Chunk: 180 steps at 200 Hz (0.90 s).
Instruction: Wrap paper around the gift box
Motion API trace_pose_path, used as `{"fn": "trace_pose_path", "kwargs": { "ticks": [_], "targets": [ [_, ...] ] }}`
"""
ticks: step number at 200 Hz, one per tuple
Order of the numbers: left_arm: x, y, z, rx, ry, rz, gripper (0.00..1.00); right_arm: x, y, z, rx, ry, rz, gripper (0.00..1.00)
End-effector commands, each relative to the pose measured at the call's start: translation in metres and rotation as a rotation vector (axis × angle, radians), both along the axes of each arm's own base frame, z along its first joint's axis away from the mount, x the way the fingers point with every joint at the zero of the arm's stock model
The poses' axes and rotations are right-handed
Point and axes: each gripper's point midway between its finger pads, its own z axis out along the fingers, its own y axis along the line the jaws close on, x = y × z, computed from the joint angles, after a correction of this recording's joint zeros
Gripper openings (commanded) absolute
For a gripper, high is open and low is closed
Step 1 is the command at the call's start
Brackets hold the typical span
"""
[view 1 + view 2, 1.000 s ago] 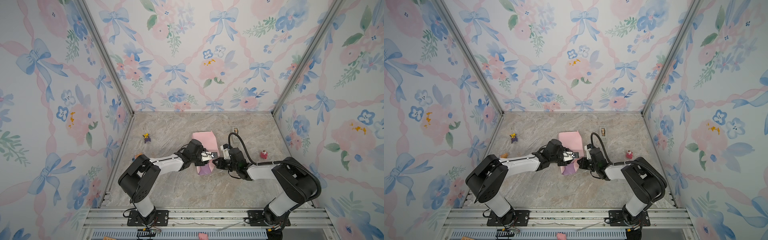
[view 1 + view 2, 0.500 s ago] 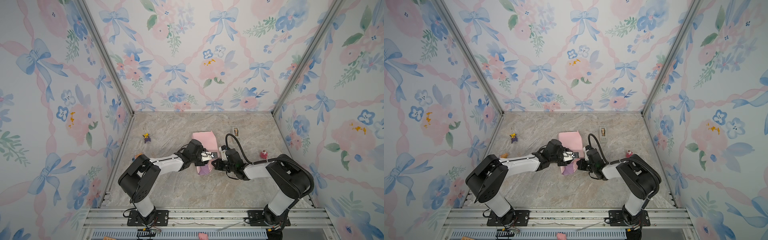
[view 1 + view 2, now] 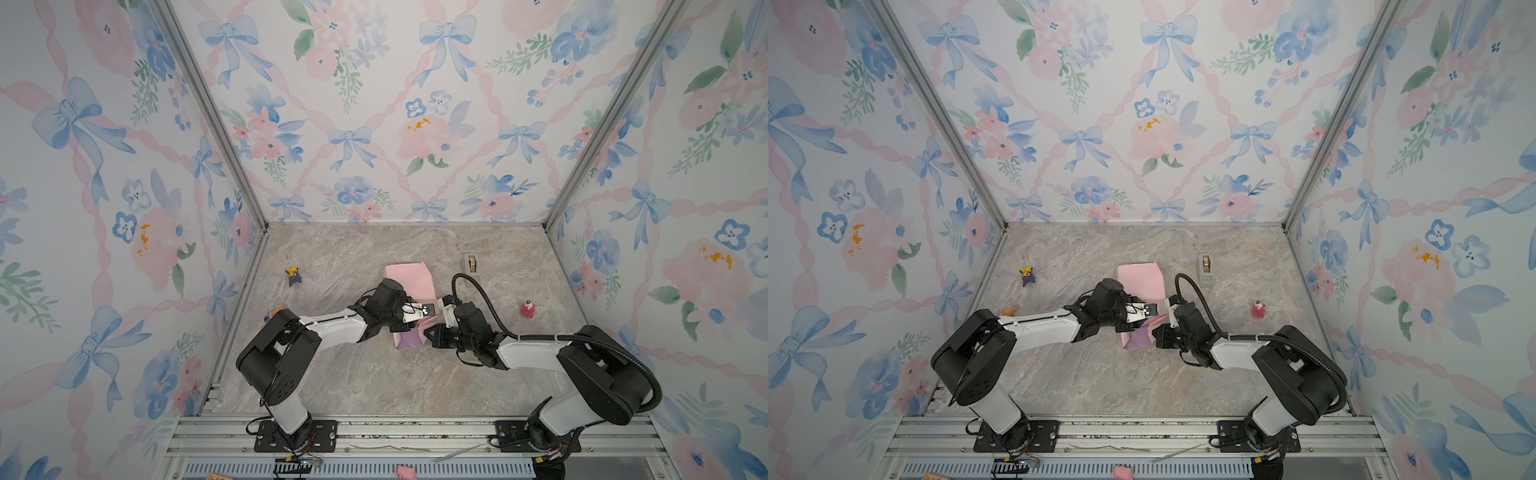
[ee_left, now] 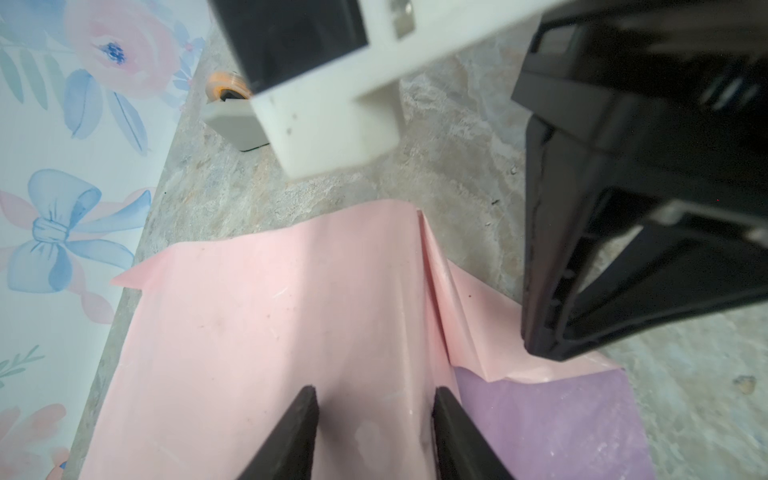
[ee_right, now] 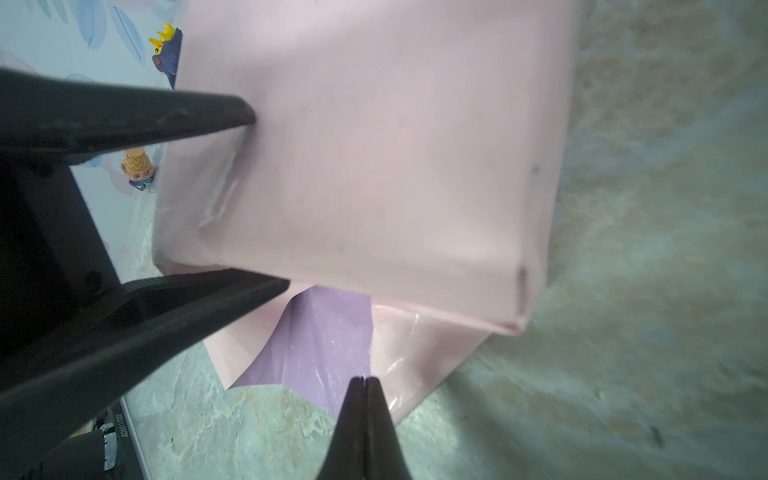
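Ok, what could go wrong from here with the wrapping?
1. The left gripper only rests on the folded paper with jaws apart; if it slips, the fold may spring open.
2. The shut right gripper sits at the loose lilac flap; pushing could crumple or tear it.

One paper (image 3: 409,278), one tape dispenser (image 3: 471,263), three small toys: purple toy (image 3: 294,275), red toy (image 3: 528,309), and seemingly an ice-cream cone toy (image 3: 1008,311).
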Motion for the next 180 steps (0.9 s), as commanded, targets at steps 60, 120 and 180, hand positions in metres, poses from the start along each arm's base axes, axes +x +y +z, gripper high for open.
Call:
{"fn": "trace_pose_path", "kwargs": {
  "ticks": [60, 120, 180],
  "targets": [
    [-0.007, 0.000, -0.003, -0.011, 0.027, -0.009, 0.47, 0.032, 0.013, -0.006, 0.014, -0.014, -0.061, 0.00],
    [-0.007, -0.001, -0.002, -0.015, 0.028, -0.011, 0.48, 0.024, -0.002, -0.039, -0.074, 0.051, -0.077, 0.00],
    [-0.003, -0.009, 0.032, -0.116, 0.017, 0.019, 0.59, 0.015, -0.003, 0.009, -0.016, -0.044, -0.029, 0.19]
  ]
}}
